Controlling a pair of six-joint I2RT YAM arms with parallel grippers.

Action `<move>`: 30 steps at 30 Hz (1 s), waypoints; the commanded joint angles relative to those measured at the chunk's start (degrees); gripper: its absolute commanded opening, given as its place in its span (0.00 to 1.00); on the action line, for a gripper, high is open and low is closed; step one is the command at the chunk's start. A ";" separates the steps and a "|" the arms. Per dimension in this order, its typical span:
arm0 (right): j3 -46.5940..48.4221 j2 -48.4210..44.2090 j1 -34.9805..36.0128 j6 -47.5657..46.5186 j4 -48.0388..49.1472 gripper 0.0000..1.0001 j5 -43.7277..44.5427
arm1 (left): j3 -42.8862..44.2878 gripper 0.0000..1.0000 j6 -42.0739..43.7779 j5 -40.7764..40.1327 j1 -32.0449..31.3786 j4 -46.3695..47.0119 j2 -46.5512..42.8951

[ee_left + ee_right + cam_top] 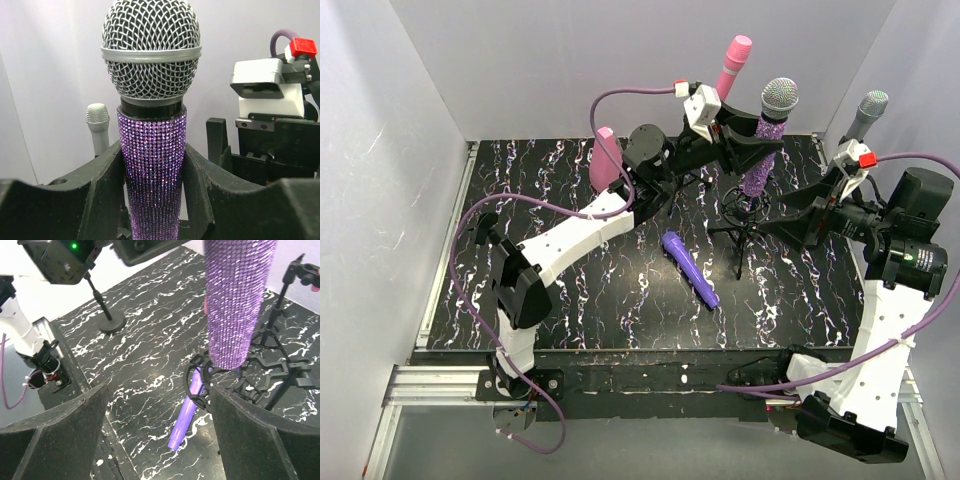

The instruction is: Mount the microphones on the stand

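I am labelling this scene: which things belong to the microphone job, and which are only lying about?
Job: glittery mic, violet mic, pink mic, grey mic, stand.
Lying about: pink cone.

Foot of glittery microphone [152,165] below frame edge

place: lab test cell | cues: white panel walls [570,60], black marbled table [620,300], aluminium rail [430,385]
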 commanded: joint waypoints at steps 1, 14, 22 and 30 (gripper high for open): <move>-0.50 -1.41 -0.87 7.50 7.32 0.89 4.43 | -3.33 0.00 -0.51 -2.59 -0.37 6.18 -3.14; -5.16 -2.38 -3.86 9.44 9.52 0.88 7.78 | -11.86 0.00 2.39 -4.52 -0.37 9.44 -5.60; -7.36 -2.38 -4.30 8.39 9.26 0.88 7.34 | -19.41 0.00 4.67 1.19 -0.45 16.02 -6.83; -9.12 -2.21 -4.39 7.77 9.00 0.88 7.16 | -25.66 0.00 5.99 2.07 -0.37 19.55 -7.19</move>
